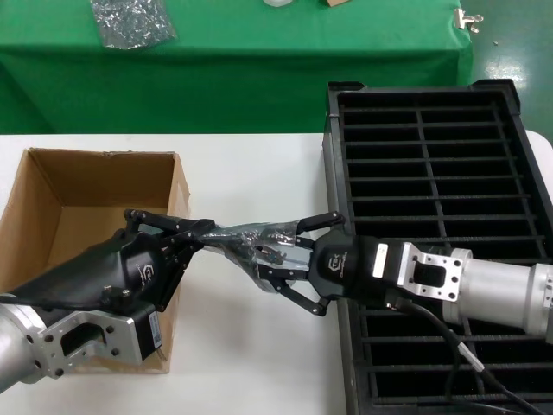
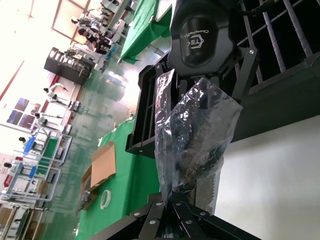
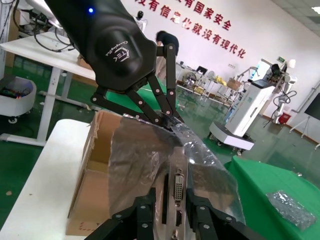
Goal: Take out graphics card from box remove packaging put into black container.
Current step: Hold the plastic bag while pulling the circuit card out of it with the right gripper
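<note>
The white tabletop [image 1: 251, 173] carried the black container [image 1: 441, 216], a ribbed, slotted tray with a long central divider, on the robot's right, and the box [image 1: 52, 216], open-topped brown cardboard, on its left. Behind the tabletop stood a green-covered table [image 1: 259, 69] bearing a smaller crumpled silver bag [image 1: 131, 22]. Between box and container, above the bare tabletop, the packaging [image 1: 244, 245], a shiny translucent grey bag, was stretched between the two arms. The left pincer [image 1: 200, 232], reaching from beside the box's near corner, was closed on one end of the packaging; in the left wrist view the bag [image 2: 192, 137] rose from that pincer's fingers [image 2: 165, 212] toward the opposite pincer. The right pincer [image 1: 283, 258], extended from over the container's near-left edge, was clamped on the graphics card at the other end of the bag, and the right wrist view showed its fingertips [image 3: 145, 210] closed on either side of the card's bracket. The graphics card [image 3: 176, 197] lay inside the packaging at that end, its silver bracket with a port visible between the right fingertips; it was neither in the box nor in the container.
</note>
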{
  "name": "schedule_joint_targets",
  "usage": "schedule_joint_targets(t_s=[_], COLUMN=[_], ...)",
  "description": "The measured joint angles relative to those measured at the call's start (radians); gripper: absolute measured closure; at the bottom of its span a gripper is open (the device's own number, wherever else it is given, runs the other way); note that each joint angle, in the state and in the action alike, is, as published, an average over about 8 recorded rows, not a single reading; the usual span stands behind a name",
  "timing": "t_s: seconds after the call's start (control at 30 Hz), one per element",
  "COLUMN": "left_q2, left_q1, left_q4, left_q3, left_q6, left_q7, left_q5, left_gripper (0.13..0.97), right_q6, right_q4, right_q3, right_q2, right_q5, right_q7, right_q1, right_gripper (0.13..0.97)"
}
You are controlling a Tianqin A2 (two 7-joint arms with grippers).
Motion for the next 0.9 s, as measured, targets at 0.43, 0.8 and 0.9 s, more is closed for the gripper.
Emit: schedule_joint_targets(t_s=[0.43,0.8,0.9], left_q2=[0.0,0.0,0.0], left_q1=[0.0,0.0,0.0], left_q4=[0.0,0.0,0.0], left_q3=[0.0,0.0,0.0], left_q6=[0.0,0.0,0.0], left_q7=[0.0,0.0,0.0], left_q5=[0.0,0.0,0.0], left_gripper=[0.957,0.957,0.957], right_q6=[0.014,0.036,0.052], right_q4=[0.008,0.118,0.186], right_q3=[0.006,0.026,0.039], right_q2=[0.001,0.061,0.101], right_q5=[-0.003,-0.007,-0.016], right_q7=[0.005,0.082,0.136], right_q1=[-0.008,-0.044,-0.062], right_gripper=[0.888,0.907,0.907])
